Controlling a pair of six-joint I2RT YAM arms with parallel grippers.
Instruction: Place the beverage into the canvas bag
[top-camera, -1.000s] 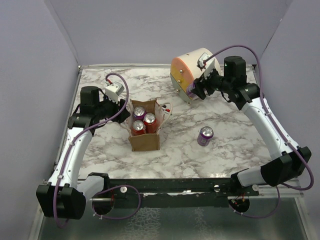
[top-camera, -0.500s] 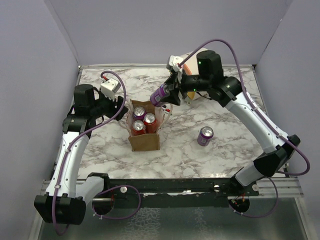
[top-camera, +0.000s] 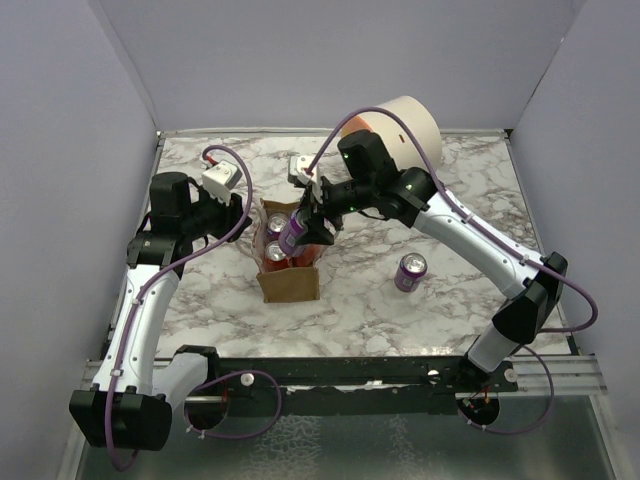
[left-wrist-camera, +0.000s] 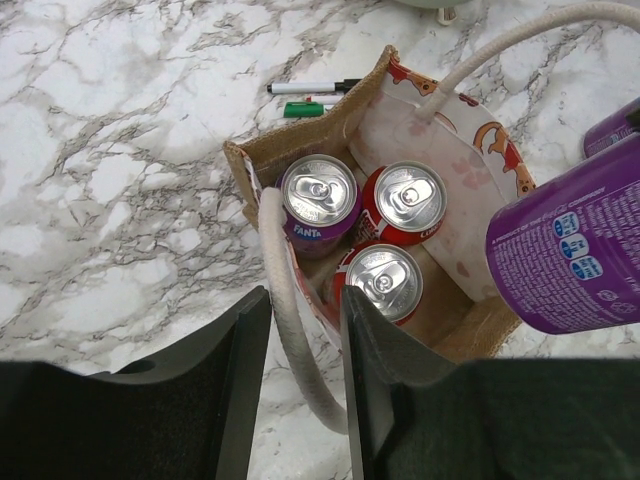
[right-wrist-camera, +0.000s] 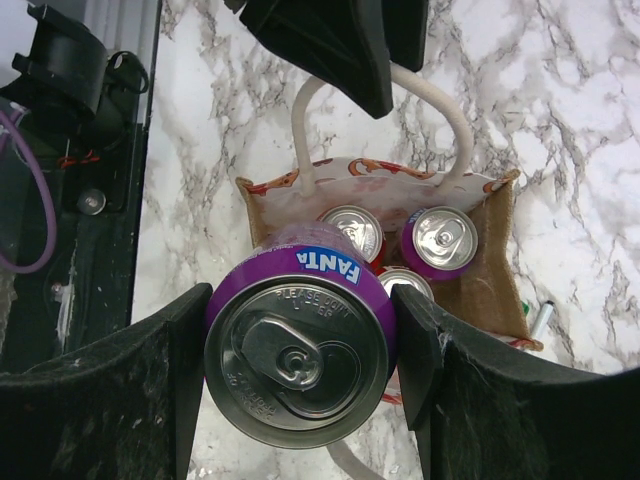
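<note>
My right jaws clamp the purple can (right-wrist-camera: 300, 345), tilted above the canvas bag (top-camera: 290, 284) on the desk (top-camera: 450, 300) — three cans (left-wrist-camera: 410, 197) inside, one corner free — while my left jaws close around its handle (left-wrist-camera: 285, 300); I'd upright the can, then lower slowly.

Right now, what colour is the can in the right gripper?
Purple, a Fanta can; clearest in the right wrist view.
</note>
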